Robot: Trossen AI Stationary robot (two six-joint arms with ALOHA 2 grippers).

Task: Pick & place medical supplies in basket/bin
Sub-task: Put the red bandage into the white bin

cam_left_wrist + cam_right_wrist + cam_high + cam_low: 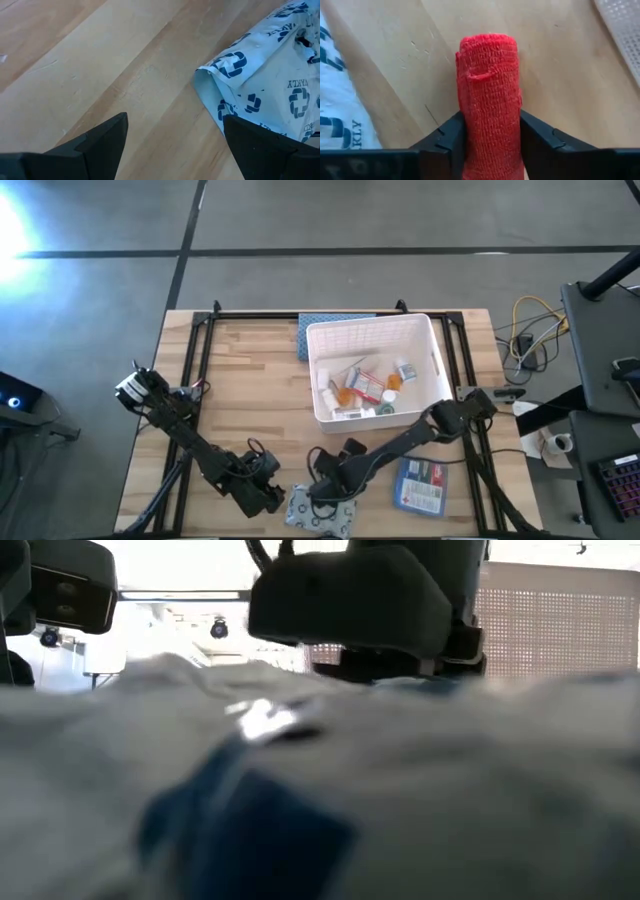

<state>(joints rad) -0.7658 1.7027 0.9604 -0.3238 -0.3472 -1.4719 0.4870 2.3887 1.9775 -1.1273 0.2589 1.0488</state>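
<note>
A red wrapped tube (489, 95) lies between the fingers of my right gripper (490, 145), which is shut on it near the table's front, left of the blue-white flat box (420, 485). In the high view the right gripper (326, 480) hides the tube. The grey patterned pouch (320, 513) lies flat on the wood by the front edge, also seen in the left wrist view as the pouch (270, 75). My left gripper (175, 150) stands open just left of the pouch, touching nothing. The white bin (370, 328) at the table's far middle holds several supplies. My right gripper pinches the red tube's two long sides (465, 125) between its two fingers, at the tube's near end. The fingers come steeply from above and lie along the tube. Whether the tube is lifted off the wood I cannot tell.
A blue-grey mat (325, 322) sticks out behind the bin's far left corner. The bin's slotted wall (620, 30) shows beyond the tube. Dark rails (200, 350) run along the table's sides. Bare wood (250, 380) lies left of the bin. The pouch (300, 790) fills the low view.
</note>
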